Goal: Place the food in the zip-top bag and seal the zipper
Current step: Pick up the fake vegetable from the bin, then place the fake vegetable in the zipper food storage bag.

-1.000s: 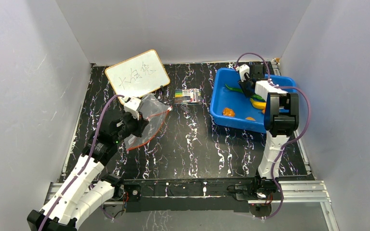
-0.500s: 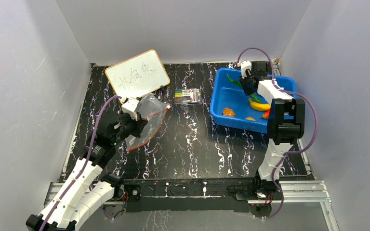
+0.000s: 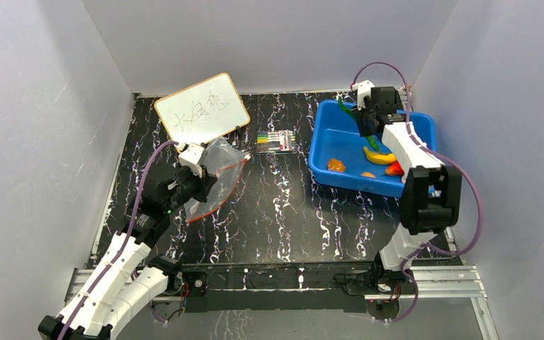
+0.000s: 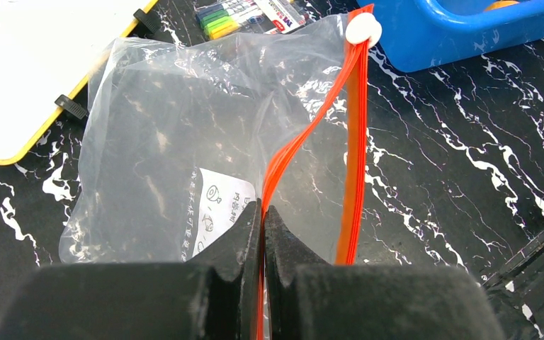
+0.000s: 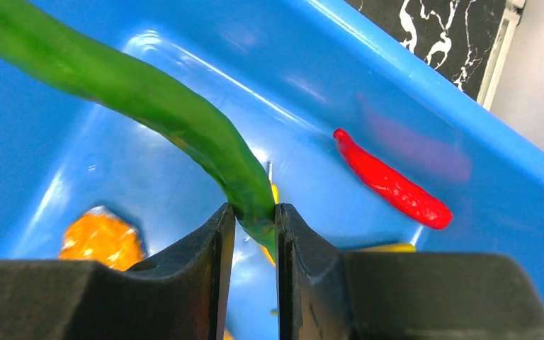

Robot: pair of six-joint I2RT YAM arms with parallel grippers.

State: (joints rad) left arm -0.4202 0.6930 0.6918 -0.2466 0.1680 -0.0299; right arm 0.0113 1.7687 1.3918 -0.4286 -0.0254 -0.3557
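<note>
The clear zip-top bag (image 3: 219, 170) lies on the black marbled table, its mouth open toward the right. My left gripper (image 3: 193, 185) is shut on one lip of the orange-red zipper (image 4: 354, 142), seen close in the left wrist view (image 4: 262, 212); the white slider (image 4: 363, 30) sits at the far end. My right gripper (image 3: 365, 122) is shut on the long green pepper (image 3: 344, 108) and holds it above the blue tub (image 3: 329, 136). The wrist view shows the pepper (image 5: 149, 92) pinched between the jaws (image 5: 255, 212). A banana (image 3: 379, 156), an orange fruit (image 3: 336, 165) and a red chili (image 5: 389, 180) lie in the tub.
A whiteboard (image 3: 202, 106) lies at the back left, touching the bag's far edge. A pack of coloured markers (image 3: 278, 141) lies between the bag and the tub. Grey walls close in on three sides.
My right gripper has risen and moved toward the tub's far edge, lifting the green pepper off the tub floor. The left gripper and bag have barely moved.
</note>
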